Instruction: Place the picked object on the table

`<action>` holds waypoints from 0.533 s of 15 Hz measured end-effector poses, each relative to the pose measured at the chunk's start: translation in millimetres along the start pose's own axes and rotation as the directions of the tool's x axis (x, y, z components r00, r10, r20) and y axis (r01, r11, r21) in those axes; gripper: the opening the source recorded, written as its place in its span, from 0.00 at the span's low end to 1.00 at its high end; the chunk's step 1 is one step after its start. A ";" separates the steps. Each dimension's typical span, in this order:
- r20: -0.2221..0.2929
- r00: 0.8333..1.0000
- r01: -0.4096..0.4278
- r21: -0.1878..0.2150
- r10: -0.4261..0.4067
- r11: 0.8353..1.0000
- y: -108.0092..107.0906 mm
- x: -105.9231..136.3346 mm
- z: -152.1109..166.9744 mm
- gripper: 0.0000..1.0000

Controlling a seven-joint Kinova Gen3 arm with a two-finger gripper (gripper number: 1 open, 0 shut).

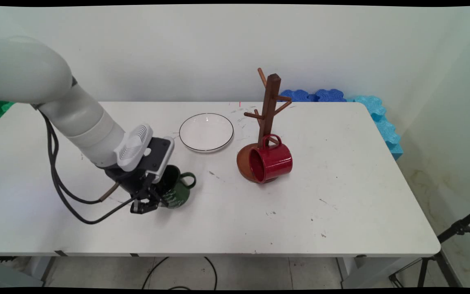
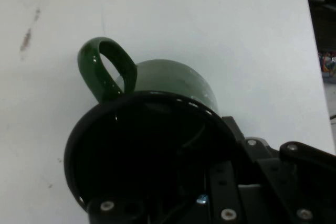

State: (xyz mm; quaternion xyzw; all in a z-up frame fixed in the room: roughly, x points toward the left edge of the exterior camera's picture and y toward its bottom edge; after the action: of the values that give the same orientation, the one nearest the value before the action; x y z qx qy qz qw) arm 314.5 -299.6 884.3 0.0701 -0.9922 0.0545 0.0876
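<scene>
Green glazed ceramic mug [image 1: 174,190] with white lettering sits at the table's left-centre, tilted, its dark mouth turned up toward the arm and its handle loop pointing right toward the plate side. The black two-finger gripper [image 1: 147,203] is at the mug's left flank and rim; in the hand view one finger appears to reach inside the black interior while the other linkage lies outside the wall, so it seems clamped on the mug's rim, though the fingertips themselves are hidden. The mug's long axis leans from its base on the right up toward the gripper on the left, and the handle [image 2: 105,72] lies on the far side from the fingers. Whether the base touches the white table [image 1: 361,212] I cannot tell. Further right, well apart, lies a round white plate with a dark rim [image 1: 206,132], then a brown wooden mug tree [image 1: 269,108] with a glossy red mug [image 1: 271,161] hanging from a low peg over its base
</scene>
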 end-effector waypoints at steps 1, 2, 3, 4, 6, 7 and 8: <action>0.006 1.000 -0.002 -0.005 0.002 1.000 1.0 0.9 2.4 0.00; 0.010 1.000 -0.003 -0.009 0.003 1.000 1.8 1.6 4.2 0.00; 0.015 1.000 -0.004 -0.013 0.005 1.000 2.6 2.5 6.3 0.00; 0.019 1.000 -0.005 -0.017 0.006 1.000 3.5 3.3 8.3 0.00; 0.025 1.000 -0.007 -0.024 0.007 1.000 4.6 5.0 11.9 0.00; 0.027 1.000 -0.007 -0.027 0.007 1.000 5.0 5.7 13.8 0.00; 0.029 1.000 -0.007 -0.030 0.008 1.000 5.2 6.3 15.5 0.00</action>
State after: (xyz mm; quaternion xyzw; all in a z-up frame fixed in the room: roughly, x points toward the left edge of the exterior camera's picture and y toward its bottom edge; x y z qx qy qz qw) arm 305.0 -297.1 869.8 0.0661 -0.9943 0.0389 0.0740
